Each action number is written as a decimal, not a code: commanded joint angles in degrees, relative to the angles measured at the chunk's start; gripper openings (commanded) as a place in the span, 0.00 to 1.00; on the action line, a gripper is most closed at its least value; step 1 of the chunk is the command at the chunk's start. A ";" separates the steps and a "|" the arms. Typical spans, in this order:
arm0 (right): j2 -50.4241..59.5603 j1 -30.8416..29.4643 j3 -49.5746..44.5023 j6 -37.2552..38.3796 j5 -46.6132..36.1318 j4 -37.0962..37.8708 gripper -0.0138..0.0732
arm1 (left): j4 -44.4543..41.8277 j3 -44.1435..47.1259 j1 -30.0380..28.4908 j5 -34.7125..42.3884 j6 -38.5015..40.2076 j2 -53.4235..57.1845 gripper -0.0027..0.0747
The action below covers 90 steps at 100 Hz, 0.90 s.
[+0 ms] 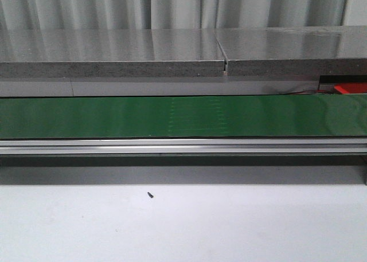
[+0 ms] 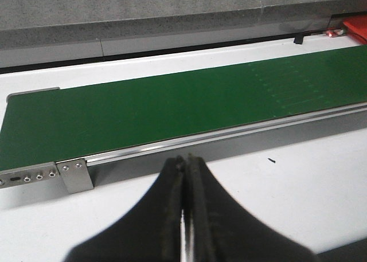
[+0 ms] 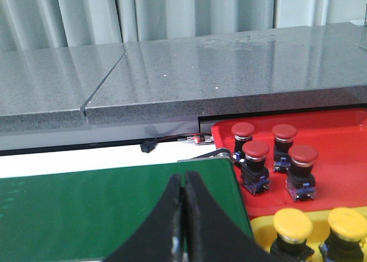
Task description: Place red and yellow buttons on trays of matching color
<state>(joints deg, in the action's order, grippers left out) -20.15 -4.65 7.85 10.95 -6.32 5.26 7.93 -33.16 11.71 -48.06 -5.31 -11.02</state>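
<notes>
Four red buttons [image 3: 270, 155] stood upright on the red tray [image 3: 338, 137], and two yellow buttons [image 3: 321, 226] stood on the yellow tray [image 3: 259, 231] just beside it; both trays lay at the end of the green conveyor belt [image 1: 183, 116]. So what could be seen was already sorted by colour, and no button was on the belt in any view. I judged the step in hand to be waiting for the next button to come along the belt. To do it well, each arm should keep its pincer above the near rail [image 1: 183, 145], open only when a button is close, come down straight over the cap and hold the black body, not the round top.

The right pincer [image 3: 183, 219] was pressed together with nothing between its fingers, pointing over the belt's end near the trays. The left pincer [image 2: 184, 216] was closed and empty as well, hanging above the white surface [image 1: 183, 227] before the belt's other end. A small dark speck [image 1: 150, 195] lay on this surface.
</notes>
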 commanded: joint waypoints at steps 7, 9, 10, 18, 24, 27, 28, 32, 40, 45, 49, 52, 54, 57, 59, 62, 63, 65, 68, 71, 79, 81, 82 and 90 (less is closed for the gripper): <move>4.20 0.12 -2.35 0.81 -6.20 1.64 0.09 | 0.68 -1.47 0.31 4.32 -0.02 -0.78 0.01; 4.93 0.12 -2.97 0.81 -6.19 1.71 0.09 | 0.68 -1.47 0.31 4.32 -0.02 -0.78 0.01; 5.41 0.12 -3.16 0.81 -6.19 1.71 0.09 | 0.68 -1.47 0.31 4.32 -0.02 -0.78 0.01; 8.00 0.12 -5.46 0.81 -6.19 1.91 0.09 | 0.68 -1.47 0.31 4.32 -0.02 -0.78 0.01; 10.02 0.12 -6.84 0.81 -6.19 1.91 0.09 | 0.68 -1.47 0.31 4.32 -0.02 -0.78 0.01; 10.87 0.12 -7.63 0.81 -6.19 1.91 0.09 | 0.68 -1.47 0.31 4.32 -0.02 -0.78 0.01; 11.06 0.12 -7.78 0.81 -6.19 1.91 0.09 | 0.68 -1.47 0.31 4.32 -0.02 -0.78 0.01; 12.22 0.12 -8.65 0.81 -6.19 1.91 0.09 | 0.68 -1.47 0.31 4.32 -0.02 -0.78 0.01; 13.79 0.12 -8.58 0.67 -3.69 2.06 0.09 | 0.68 -1.47 0.31 4.32 -0.02 -0.78 0.01; 14.59 0.12 -8.58 0.14 -3.06 2.06 0.09 | 0.68 -1.47 0.31 4.32 -0.02 -0.78 0.01; 15.19 0.12 -8.58 -0.38 -2.71 2.06 0.09 | 0.68 -1.47 0.31 4.32 -0.02 -0.78 0.01; 15.84 0.12 -8.58 -0.65 -2.54 2.01 0.09 | 0.68 -1.47 0.31 4.32 -0.02 -0.78 0.01; 16.10 0.17 -8.58 -0.80 -2.25 1.95 0.09 | 0.68 -1.47 0.31 4.32 -0.02 -0.78 0.01; 16.74 0.17 -8.58 -0.80 -1.92 1.79 0.09 | 0.68 -1.47 0.31 4.32 -0.02 -0.78 0.01; 17.14 0.17 -8.64 -0.80 -1.75 1.78 0.09 | 0.68 -1.47 0.31 4.32 -0.02 -0.78 0.01; 17.70 0.17 -8.64 -0.94 -1.53 1.63 0.09 | 0.68 -1.47 0.31 4.32 -0.02 -0.78 0.01; 17.82 0.17 -8.64 -1.06 -1.43 1.62 0.09 | 0.68 -1.47 0.31 4.32 -0.02 -0.78 0.01; 18.25 0.17 -8.64 -1.18 -1.23 1.48 0.09 | 0.68 -1.47 0.31 4.32 -0.02 -0.78 0.01; 18.79 0.17 -8.64 -1.58 -0.89 1.33 0.09 | 0.68 -1.47 0.31 4.32 -0.02 -0.78 0.01; 19.54 0.17 -8.64 -2.26 -0.48 0.97 0.09 | 0.68 -1.47 0.31 4.32 -0.02 -0.78 0.01; 21.34 0.17 -8.64 -4.10 1.68 0.00 0.09 | 0.68 -1.47 0.31 4.32 -0.02 -0.78 0.01; 21.89 0.17 -8.64 -4.67 2.19 -0.22 0.09 | 0.68 -1.47 0.31 4.32 -0.02 -0.78 0.01; 22.02 0.17 -8.64 -4.84 2.71 -0.35 0.09 | 0.68 -1.47 0.31 4.32 -0.02 -0.78 0.01; 21.96 0.17 -8.69 -6.56 4.80 -2.46 0.09 | 0.68 -1.47 0.31 4.32 -0.02 -0.78 0.01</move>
<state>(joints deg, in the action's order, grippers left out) 0.50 -4.62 -1.52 6.76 0.00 4.70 7.83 -33.16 11.71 -48.06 -5.31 -11.02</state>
